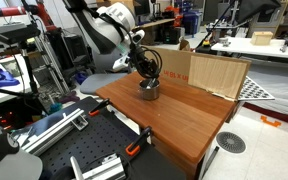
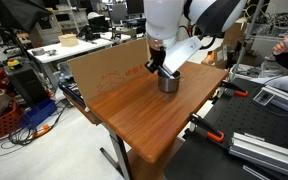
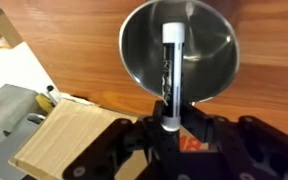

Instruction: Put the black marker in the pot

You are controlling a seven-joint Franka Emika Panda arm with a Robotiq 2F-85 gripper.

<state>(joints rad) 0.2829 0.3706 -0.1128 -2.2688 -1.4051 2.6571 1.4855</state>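
Claw is seen clamped on the marker, which is held over the pot on the tabletop. Risk: if released off-centre, the marker could be caught across the rim and tipped out.

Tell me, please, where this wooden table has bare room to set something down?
The brown wooden table is mostly bare, widest from the small grey metal pot to the table's right-hand end. It is crowded only at the pot, where the gripper holds the slim black marker over it.
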